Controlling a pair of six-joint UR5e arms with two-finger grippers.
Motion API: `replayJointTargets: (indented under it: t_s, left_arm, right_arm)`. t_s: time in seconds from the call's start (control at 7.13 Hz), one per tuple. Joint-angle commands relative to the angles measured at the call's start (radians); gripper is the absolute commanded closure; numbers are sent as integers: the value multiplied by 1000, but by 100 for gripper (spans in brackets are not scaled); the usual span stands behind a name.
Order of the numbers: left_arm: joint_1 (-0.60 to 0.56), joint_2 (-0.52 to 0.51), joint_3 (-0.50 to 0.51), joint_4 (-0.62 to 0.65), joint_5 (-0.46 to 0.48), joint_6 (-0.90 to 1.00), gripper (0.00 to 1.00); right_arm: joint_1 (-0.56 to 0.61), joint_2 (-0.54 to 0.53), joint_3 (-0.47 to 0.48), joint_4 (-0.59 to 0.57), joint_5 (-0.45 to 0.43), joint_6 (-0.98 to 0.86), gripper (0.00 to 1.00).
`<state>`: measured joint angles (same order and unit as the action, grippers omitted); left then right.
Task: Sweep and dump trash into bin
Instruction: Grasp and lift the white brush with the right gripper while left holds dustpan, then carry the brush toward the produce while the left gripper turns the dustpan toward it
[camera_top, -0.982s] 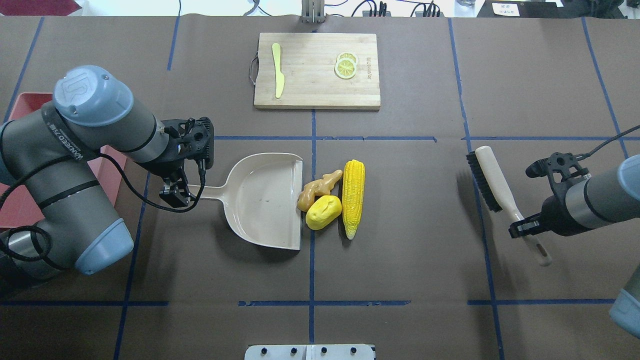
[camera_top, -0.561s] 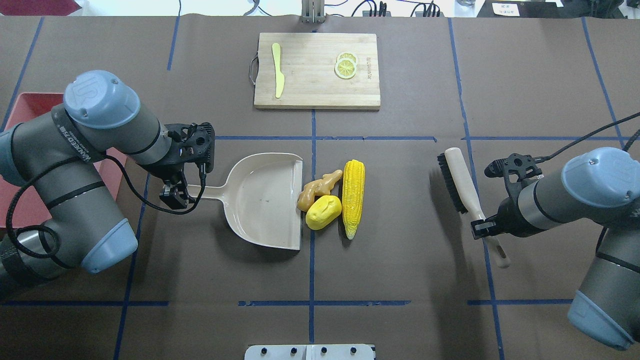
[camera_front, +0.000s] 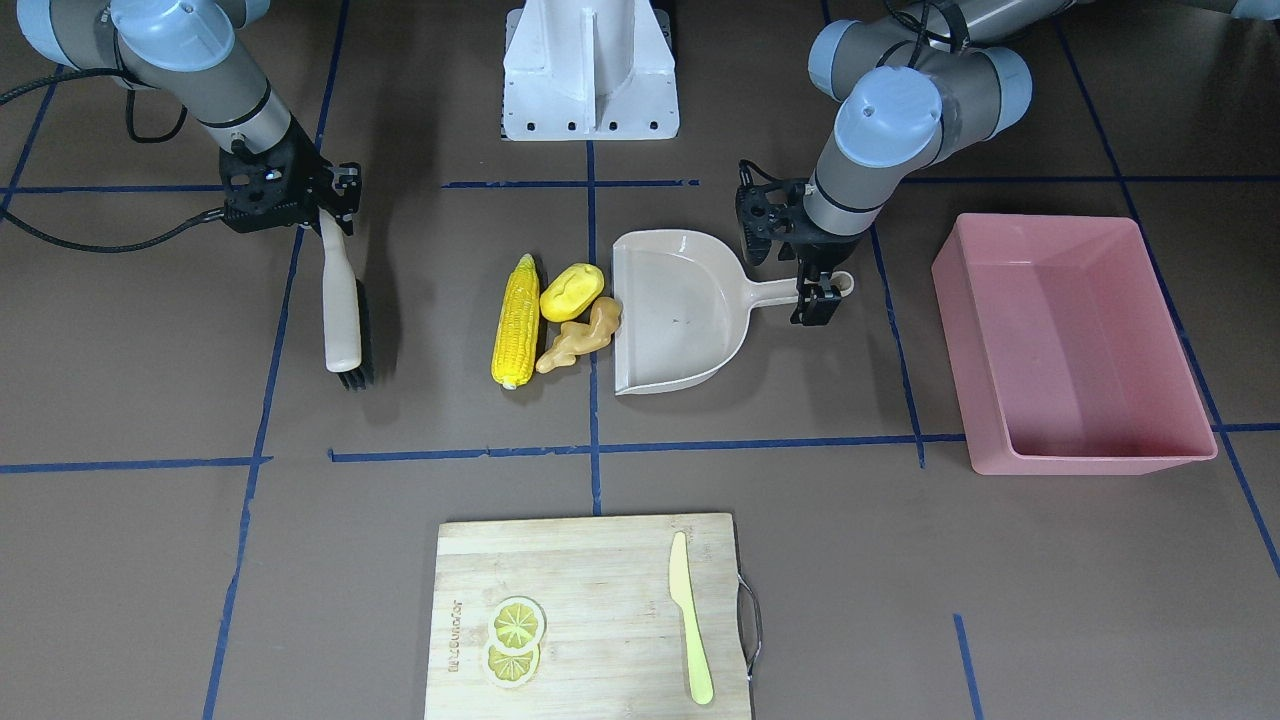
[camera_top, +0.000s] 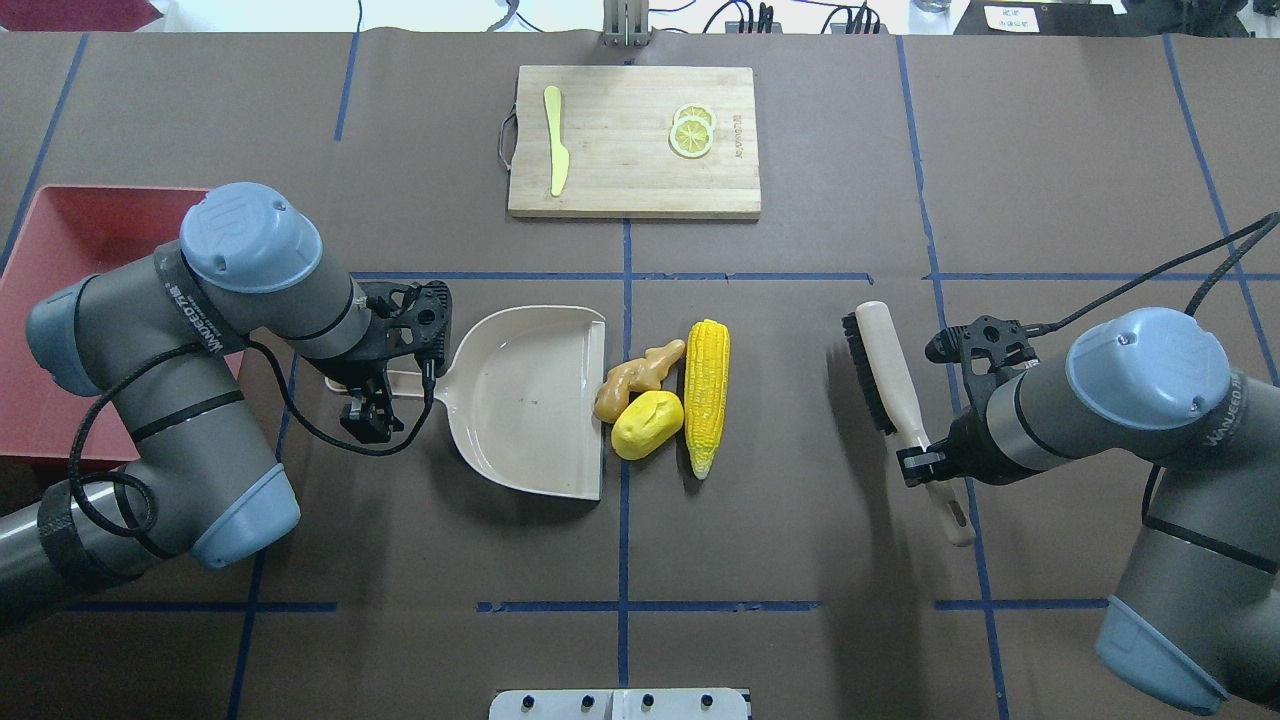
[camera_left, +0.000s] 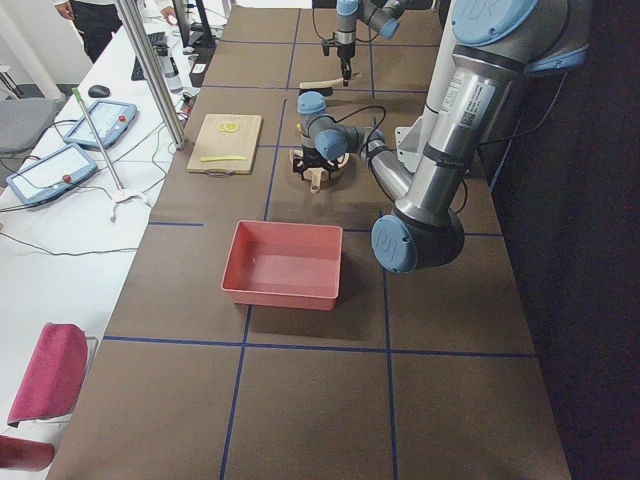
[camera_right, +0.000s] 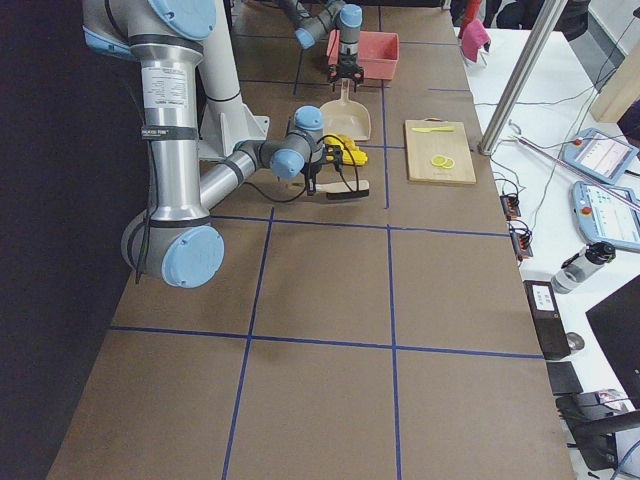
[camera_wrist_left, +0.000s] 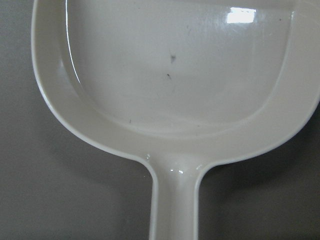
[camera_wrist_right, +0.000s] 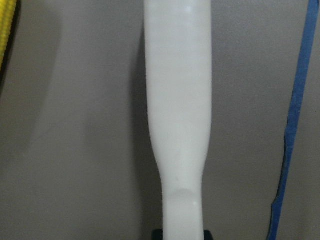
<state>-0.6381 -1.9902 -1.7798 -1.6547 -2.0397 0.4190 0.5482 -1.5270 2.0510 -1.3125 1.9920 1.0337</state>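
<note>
Three toys (camera_top: 650, 420), perhaps touching, between brush (camera_top: 885, 370) and dustpan (camera_top: 520, 400).

Grey arms (camera_top: 150, 330), blue caps (camera_top: 250, 235), black cables (camera_top: 300, 415)

Overhead exterior: above robot-side edge, facing forward and down, both table ends cut off. Front-facing: above operators' edge, facing back, steep; shares dustpan (camera_front: 680, 310) and cutting board (camera_front: 600, 570), mirrored. Exterior left, exterior right: high beyond end edges, far off, looking lengthwise; share bin (camera_left: 282, 296). Left wrist: close above dustpan's handle root. Right wrist: close above brush (camera_wrist_right: 177, 100) handle, corn cob (camera_wrist_right: 6, 30) sliver alongside.
</note>
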Motion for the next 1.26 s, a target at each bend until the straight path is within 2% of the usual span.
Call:
replayJointTargets:
  t_s: [0.0,0.14,0.42,1.12]
  left_arm:
    - [3,-2,3,0,6,1,23]
    - [3,-2,3,0,12,3,46]
    - [3,-16,3,0,96,44,71]
    - [3,-15,-9,6,102,50,78]
  right_arm:
    - [-8,10,0,-1,-1,28,99]
    - [-17,19,-2,-1,-1,41,99]
    - [-22,22,-3,-1,-2,43,99]
    - [-33,48,-23,-2,-1,45,99]
